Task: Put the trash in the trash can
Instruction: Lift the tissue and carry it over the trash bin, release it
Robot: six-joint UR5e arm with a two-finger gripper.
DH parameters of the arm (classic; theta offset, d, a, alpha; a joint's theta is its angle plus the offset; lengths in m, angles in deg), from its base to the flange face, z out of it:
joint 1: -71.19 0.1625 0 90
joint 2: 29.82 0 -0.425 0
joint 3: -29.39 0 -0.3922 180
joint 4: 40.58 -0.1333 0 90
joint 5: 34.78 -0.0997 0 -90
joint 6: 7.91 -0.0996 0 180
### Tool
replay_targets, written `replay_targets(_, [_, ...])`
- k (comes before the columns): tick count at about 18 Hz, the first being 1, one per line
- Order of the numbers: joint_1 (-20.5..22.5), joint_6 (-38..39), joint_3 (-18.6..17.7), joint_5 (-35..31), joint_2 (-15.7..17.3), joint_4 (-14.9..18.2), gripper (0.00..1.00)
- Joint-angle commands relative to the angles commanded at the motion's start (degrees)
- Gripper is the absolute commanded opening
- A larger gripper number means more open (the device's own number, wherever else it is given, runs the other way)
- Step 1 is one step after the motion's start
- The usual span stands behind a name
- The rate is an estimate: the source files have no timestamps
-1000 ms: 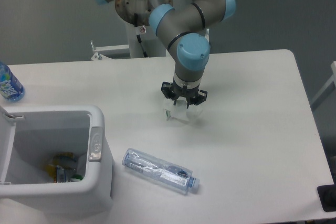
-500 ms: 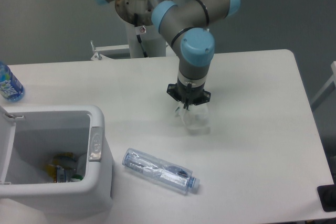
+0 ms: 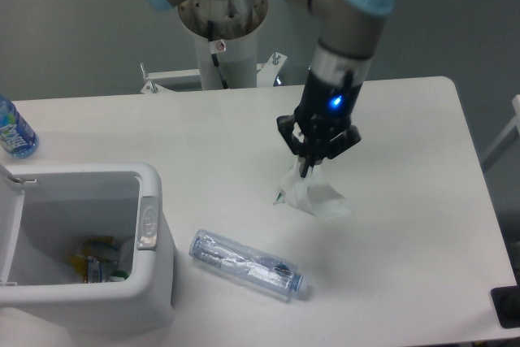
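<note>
My gripper points down over the middle of the table, shut on the top of the crumpled white napkin, which hangs from the fingers well above the surface. The crushed clear bottle with a blue cap lies on its side near the front edge, left of and below the napkin. The white trash can stands open at the front left, with bits of rubbish at its bottom and a grey latch on its right rim.
An uncrushed blue-labelled water bottle stands at the far left edge. The can's hinged lid hangs open on its left. The arm's base column rises behind the table. A dark object sits at the front right corner.
The gripper has swung right and tilted, its wrist light now facing the camera. It has closed on the napkin and lifted it off the table, moving it slightly right.
</note>
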Motion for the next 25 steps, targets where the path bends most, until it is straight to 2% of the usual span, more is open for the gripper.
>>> replay_targets(2, [-2.19,5.72,3.34,0.97,-0.35,-0.61,0.0])
replay_targets(4, [-5.35,10.21,5.46,0.97,-0.44,-2.71,0.0])
replay_targets(10, [-17.83,11.19,4.42,0.71,-1.05,-3.6,0.0])
replay_targets(14, [-22.4,11.11,3.27,0.53,-2.19,-3.69,0.0])
replay_targets(16, [-23.38,11.19,3.27,0.53,-3.07,-3.69,0.04])
replay_targets(17, [-23.47,11.11,3.27,0.53,-3.34,-3.69,0.13])
replay_targets(18, [-23.73,10.76,3.36,0.53,-3.78,-3.78,0.39])
replay_targets(19, [-23.73,10.32,3.45,0.53,-3.96,-4.22,0.53])
replay_targets(20, [-23.73,10.4,3.45,0.53,-4.04,-5.26,0.61])
replay_targets(21, [-23.73,10.32,3.45,0.45,-4.13,-6.32,0.79])
replay_targets(22, [-23.73,10.4,3.54,0.45,-4.22,-7.02,0.87])
replay_targets(25, [-23.73,10.32,3.71,-0.25,-4.22,-7.38,0.91])
